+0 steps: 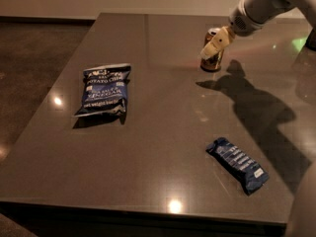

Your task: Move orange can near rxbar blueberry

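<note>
orange can [213, 64]: upper part hidden by end effector [211, 47] | arm [266, 4]: cut off top-right

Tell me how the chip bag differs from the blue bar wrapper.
The chip bag is larger and puffier, lying left in view; the rxbar blueberry is slim and flat, lying diagonally at front right. Both are dark blue with white print. The gripper is at the orange can, farther back than both.

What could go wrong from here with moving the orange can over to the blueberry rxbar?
The gripper sits at the upper part of the upright orange can; a sideways push there could tip the slim can. The rxbar blueberry lies toward the front edge of the table, so a can toppled beside it might roll off.
</note>
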